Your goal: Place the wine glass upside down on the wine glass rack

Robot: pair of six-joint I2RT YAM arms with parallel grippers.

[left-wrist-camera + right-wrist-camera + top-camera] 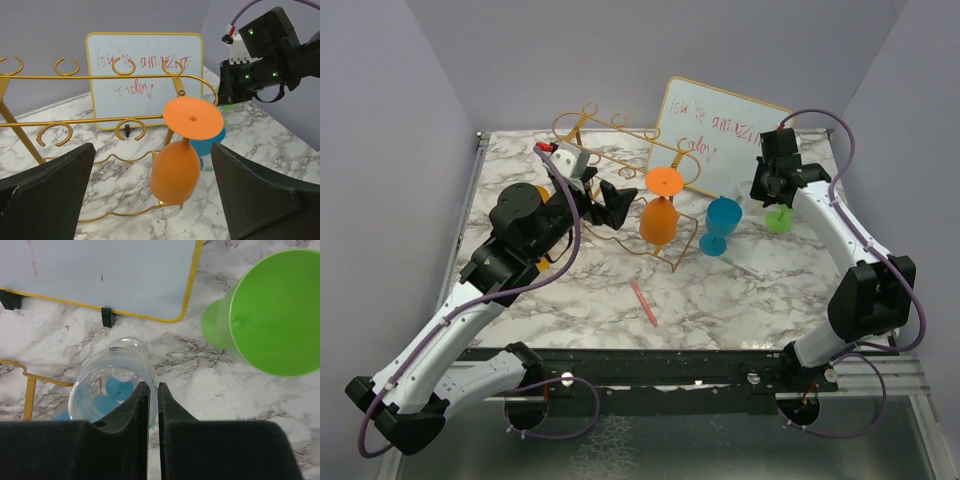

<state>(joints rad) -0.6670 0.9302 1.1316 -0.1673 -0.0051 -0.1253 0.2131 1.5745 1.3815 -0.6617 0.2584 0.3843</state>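
A clear wine glass (112, 385) shows from above in the right wrist view. My right gripper (153, 385) is shut on its rim, one finger inside the bowl and one outside. The gold wine glass rack (590, 125) stands at the back left, and an orange wine glass (660, 212) hangs upside down from it. My left gripper (615, 205) is open beside that rack. In its own view the wide jaws frame the orange wine glass (175, 170) without touching it. The right gripper (772, 200) hovers at the back right, where the clear glass is too faint to make out.
A blue wine glass (722, 225) stands upright right of the rack. A green glass (780, 218) sits just under the right gripper, close to the clear glass (270, 310). A framed whiteboard (720, 140) leans behind them. A pink stick (643, 300) lies near the front.
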